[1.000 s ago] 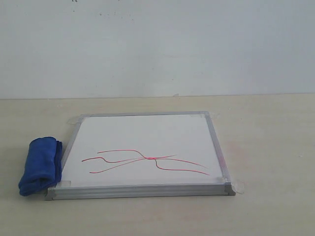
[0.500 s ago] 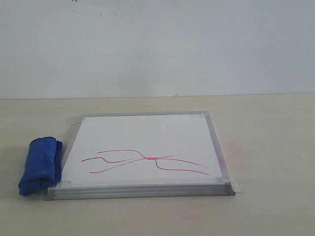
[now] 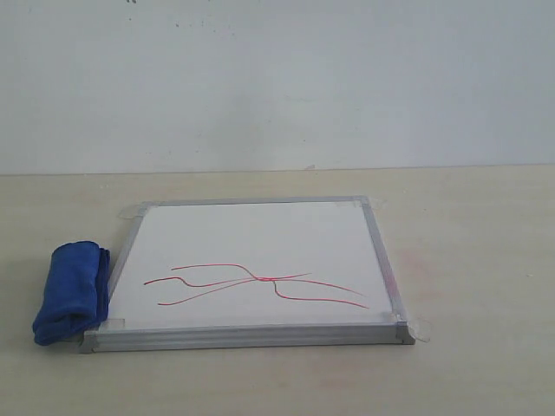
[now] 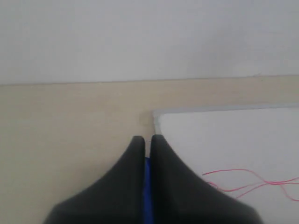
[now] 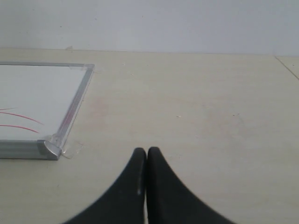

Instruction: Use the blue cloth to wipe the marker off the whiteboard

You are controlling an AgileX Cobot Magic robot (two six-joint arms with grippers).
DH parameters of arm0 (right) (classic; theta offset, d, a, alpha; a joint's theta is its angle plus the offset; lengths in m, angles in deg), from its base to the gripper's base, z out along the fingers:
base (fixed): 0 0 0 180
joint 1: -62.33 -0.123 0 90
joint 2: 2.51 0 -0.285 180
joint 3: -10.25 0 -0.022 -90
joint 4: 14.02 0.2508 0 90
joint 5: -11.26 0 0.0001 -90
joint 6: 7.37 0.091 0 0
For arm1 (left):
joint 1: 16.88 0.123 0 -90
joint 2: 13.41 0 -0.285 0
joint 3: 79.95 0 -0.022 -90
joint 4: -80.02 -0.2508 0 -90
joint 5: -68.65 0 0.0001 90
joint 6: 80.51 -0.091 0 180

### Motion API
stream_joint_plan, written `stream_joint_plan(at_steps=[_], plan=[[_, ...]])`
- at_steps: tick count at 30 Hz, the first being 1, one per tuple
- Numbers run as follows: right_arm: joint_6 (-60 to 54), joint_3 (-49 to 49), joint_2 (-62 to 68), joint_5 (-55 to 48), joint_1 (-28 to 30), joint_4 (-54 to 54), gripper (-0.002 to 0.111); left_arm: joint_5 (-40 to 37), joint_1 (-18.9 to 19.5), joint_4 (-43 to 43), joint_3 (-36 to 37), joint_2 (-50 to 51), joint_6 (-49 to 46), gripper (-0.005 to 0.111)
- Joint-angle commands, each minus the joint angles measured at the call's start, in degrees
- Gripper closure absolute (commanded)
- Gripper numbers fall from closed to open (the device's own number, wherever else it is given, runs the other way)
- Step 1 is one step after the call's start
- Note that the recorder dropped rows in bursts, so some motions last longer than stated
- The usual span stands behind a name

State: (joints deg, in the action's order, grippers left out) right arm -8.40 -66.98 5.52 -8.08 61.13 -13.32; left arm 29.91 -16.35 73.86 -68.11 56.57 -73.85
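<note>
Nothing wiped: marker intact on whiteboard; blue cloth untouched on surface beside board; left claw, right claw both pinched closed, empty

We are counting one table, and it is carrying one whiteboard. We are counting one cloth, a single blue bundle. We are counting four tape tabs in the exterior view, one at each corner of the board. The marker is showing as one tangle of thin red lines crossing at one spot. We are making out roughly three strokes, though we are not managing an exact count. We are counting two grippers, one left gripper and one right gripper, each showing two black fingers.
</note>
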Motion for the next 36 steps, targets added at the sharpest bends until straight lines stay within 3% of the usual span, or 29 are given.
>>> stream_joint_plan(at_steps=[1,6,20,23,36], plan=[[-0.19,0.02,-0.24,0.21,0.33,0.16,0.108,-6.85,2.65,-4.14,-3.95,5.07,3.88,0.103],[-0.19,0.02,-0.24,0.21,0.33,0.16,0.108,-12.64,3.55,-2.77,-4.69,11.35,3.88,0.103],[-0.19,0.02,-0.24,0.21,0.33,0.16,0.108,-13.78,3.55,0.01,-4.69,29.50,2.10,0.103],[-0.19,0.02,-0.24,0.21,0.33,0.16,0.108,-12.11,3.55,4.13,-4.69,32.88,2.76,0.103],[-0.19,0.02,-0.24,0.21,0.33,0.16,0.108,-17.13,3.55,12.46,-7.95,35.95,2.76,0.103]])
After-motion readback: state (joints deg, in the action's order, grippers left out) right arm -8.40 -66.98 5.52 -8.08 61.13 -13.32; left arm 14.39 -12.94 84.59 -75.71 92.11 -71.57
